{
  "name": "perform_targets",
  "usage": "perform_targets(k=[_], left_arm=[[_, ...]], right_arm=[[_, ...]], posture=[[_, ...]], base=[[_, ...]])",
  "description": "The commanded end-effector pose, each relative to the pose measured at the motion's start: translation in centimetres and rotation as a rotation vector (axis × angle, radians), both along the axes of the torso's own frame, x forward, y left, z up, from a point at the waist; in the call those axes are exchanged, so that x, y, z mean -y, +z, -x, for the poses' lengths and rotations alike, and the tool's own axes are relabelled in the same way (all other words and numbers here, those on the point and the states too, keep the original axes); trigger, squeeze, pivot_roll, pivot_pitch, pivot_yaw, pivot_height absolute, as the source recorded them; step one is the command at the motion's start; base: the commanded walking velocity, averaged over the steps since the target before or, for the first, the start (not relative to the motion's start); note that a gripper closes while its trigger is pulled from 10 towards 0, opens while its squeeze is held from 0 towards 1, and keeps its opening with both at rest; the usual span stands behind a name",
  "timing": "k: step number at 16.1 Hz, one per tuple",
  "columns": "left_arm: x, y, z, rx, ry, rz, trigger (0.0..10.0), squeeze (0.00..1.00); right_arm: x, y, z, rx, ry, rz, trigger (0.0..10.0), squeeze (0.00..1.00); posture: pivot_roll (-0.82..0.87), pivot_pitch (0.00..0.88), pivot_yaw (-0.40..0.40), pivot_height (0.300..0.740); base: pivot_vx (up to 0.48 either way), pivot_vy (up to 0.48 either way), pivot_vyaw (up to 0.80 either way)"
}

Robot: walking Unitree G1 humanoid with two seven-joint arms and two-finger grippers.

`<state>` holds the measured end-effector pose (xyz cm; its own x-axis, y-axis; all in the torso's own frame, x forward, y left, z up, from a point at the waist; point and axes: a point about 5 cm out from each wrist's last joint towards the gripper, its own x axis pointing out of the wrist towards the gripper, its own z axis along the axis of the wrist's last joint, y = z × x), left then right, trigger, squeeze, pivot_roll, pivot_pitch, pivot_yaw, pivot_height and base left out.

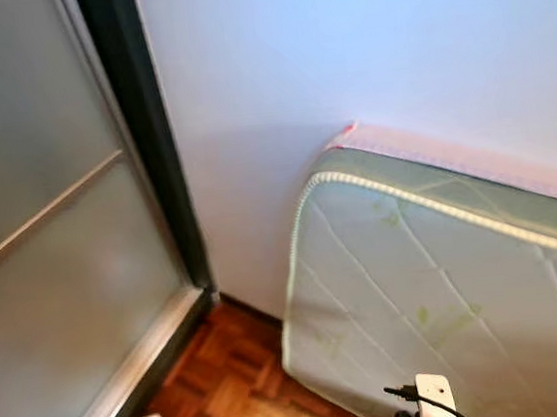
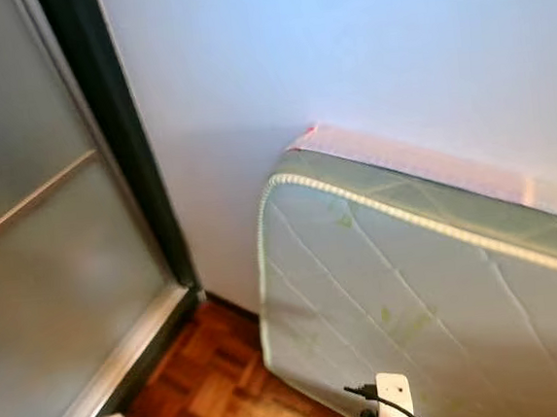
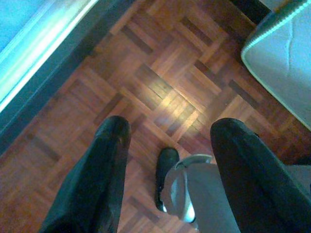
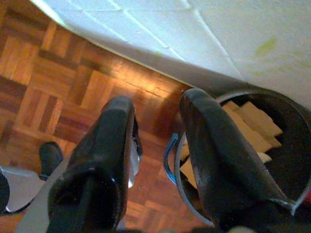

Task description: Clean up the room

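White is the wall [image 1: 342, 37] we face, and it is the biggest thing here. On our left is a frosted glass door [image 1: 47, 238] with a dark frame [image 1: 150, 132]. Leaning on the wall is a pale quilted mattress [image 1: 441, 282], standing on its long edge on the wood floor [image 1: 231, 388].

Down low, our right gripper [image 4: 158, 126] hangs over the floor just beside the mattress. Its two black fingers [image 4: 104, 145] are apart and hold nothing. Right under one finger is a round black bucket [image 4: 272, 121] with a blue handle, close to the mattress edge. We see tan pieces inside it, but we cannot tell what they are.

Our left gripper [image 3: 167, 141] hangs over bare floor, near the door. Its fingers [image 3: 97, 174] are spread wide too, with nothing between them. Below it we see our own foot [image 3: 165, 170].
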<state>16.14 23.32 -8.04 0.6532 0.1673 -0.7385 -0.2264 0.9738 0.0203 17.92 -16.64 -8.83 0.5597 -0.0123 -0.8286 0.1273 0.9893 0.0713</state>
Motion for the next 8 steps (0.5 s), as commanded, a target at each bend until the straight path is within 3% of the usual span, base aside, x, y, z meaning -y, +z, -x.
perform_targets(k=[1,8], left_arm=[[-0.97,-0.91,1.99,-0.173,-0.064,-0.018,10.0,0.0],[-1.47,-0.89,2.31,-0.178,-0.047,-0.011,10.0,0.0]], right_arm=[[4.05,-0.81,3.16,-0.076,-0.102,-0.064,10.0,0.0],[3.77,-0.76,2.85,-0.076,-0.104,-0.071,10.0,0.0]], posture=[[0.06,0.0,-0.013,0.74],[0.06,0.0,0.003,0.74]], base=[[0.0,-0.371,-0.8],[0.0,0.0,-0.8]])
